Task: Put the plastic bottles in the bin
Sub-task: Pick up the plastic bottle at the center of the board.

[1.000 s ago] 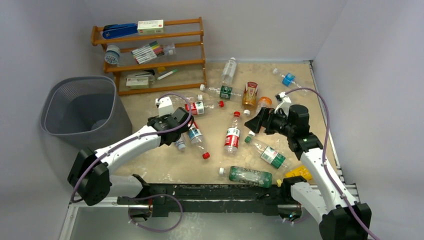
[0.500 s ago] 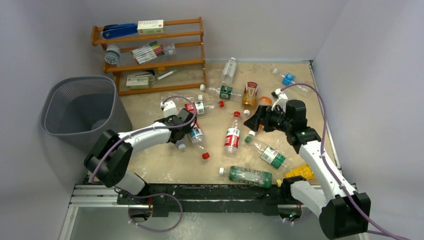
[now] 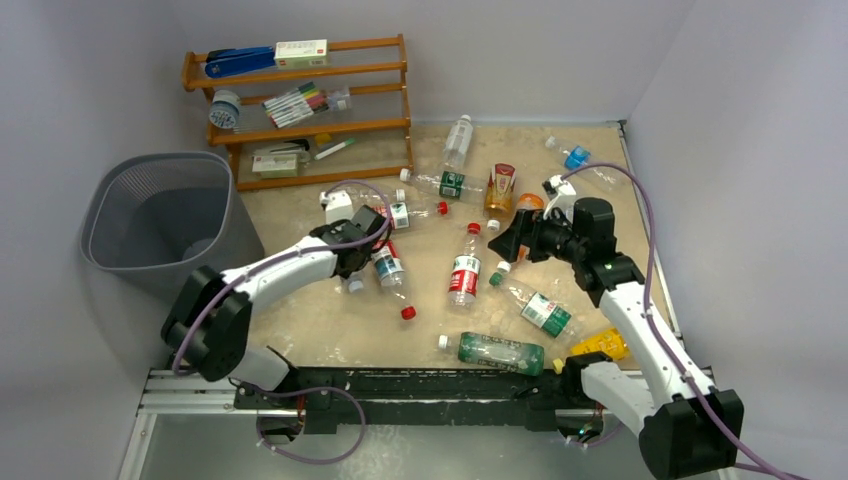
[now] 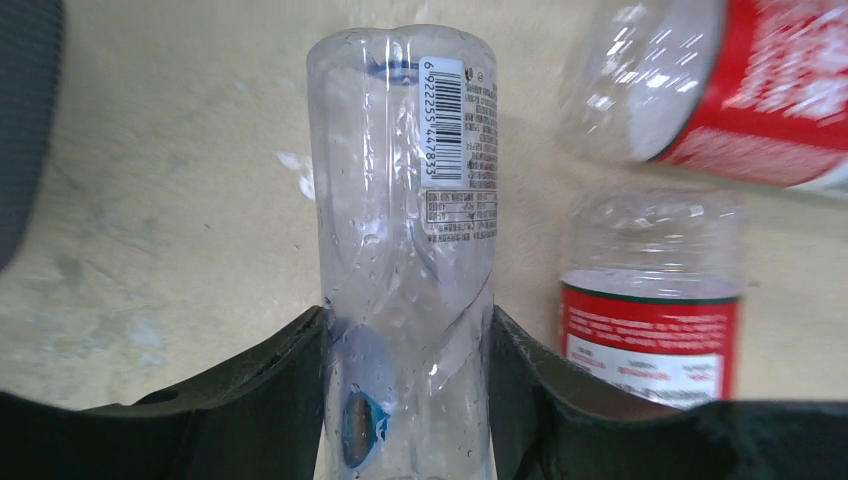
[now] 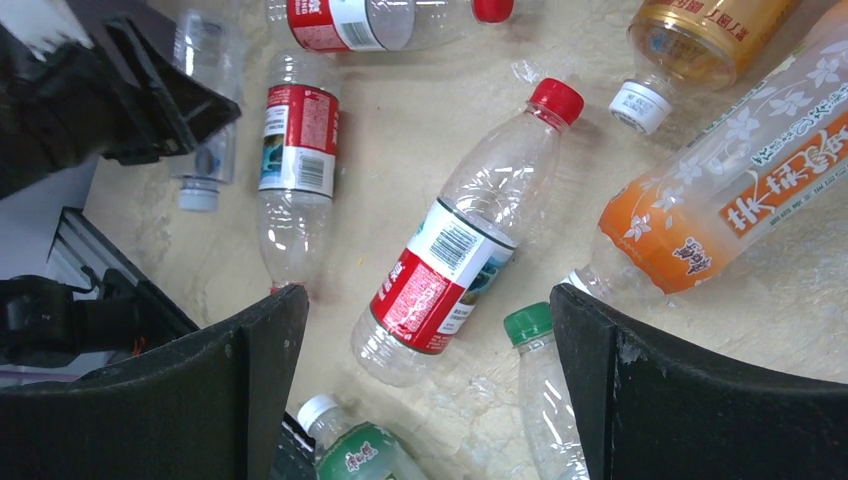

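**Left hand has its bottle, and the bin lies off to its left**

The left hand (image 4: 407, 325) is clamped on a clear plastic bottle (image 4: 405, 190), one finger pressed against each flank, low over the desk (image 4: 150, 250). Whether the bottle has cleared the surface, I cannot tell. It sits to the right of the bin (image 3: 160, 158), apart from it, with bare desk between. Its long axis runs along the hand's own line, base pointing away from the arm bases and white cap towards them. This is the arm nearer the bin, so the carry looks like a lift and a leftward swing over the rim. Farther from the bin, the right hand (image 5: 425, 300) hangs wide open and empty above a red-capped bottle (image 5: 450, 240).
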You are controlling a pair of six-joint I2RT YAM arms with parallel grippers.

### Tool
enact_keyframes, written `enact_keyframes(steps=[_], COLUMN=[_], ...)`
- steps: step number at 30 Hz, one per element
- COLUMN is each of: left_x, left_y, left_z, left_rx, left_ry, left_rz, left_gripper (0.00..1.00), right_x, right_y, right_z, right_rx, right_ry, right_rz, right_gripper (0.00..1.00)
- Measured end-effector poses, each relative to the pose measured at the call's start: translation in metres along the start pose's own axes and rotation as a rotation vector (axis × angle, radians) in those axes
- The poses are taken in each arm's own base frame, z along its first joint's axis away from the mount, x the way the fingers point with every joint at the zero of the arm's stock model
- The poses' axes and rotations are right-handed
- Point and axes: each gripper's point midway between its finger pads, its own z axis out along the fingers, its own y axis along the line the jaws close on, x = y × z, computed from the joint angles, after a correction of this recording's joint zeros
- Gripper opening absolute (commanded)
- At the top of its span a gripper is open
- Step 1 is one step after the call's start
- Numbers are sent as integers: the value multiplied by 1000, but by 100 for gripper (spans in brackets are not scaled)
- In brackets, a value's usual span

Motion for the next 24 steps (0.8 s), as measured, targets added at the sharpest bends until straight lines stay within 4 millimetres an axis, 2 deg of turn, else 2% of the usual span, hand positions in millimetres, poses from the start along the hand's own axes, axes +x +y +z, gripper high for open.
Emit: enact_keyframes(steps=[4, 8, 11, 13, 17, 19, 21, 24], left_x=[-47, -116, -166, -191, -243, -264, -277, -288], left_y=[1, 5, 16, 25, 60, 86, 109, 147], left_z=[-36, -90, -133, -155, -204, -223, -231, -233], left_rx=[32, 79, 89, 83, 23, -37, -101, -225], left_ry=[-74, -200, -296, -350, -477, -539, -576, -601], left_rz=[-23, -93, -140, -162, -212, -242, -267, -290], left_gripper=[44, 45, 46, 48, 53, 54, 54, 54], right_x=[-2, -3, -5, -7, -10, -11, -12, -12], right_y=[3, 4, 6, 7, 9, 10, 11, 11], right_z=[-2, -3, -3, -3, -3, -4, -5, -5], right_rx=[-7, -13, -18, -22, -27, -30, -32, -34], right_ry=[-22, -34, -45, -53, -63, -69, -74, -74], right_rz=[2, 18, 28, 31, 39, 42, 44, 47], right_gripper=[93, 93, 93, 93, 93, 93, 93, 93])
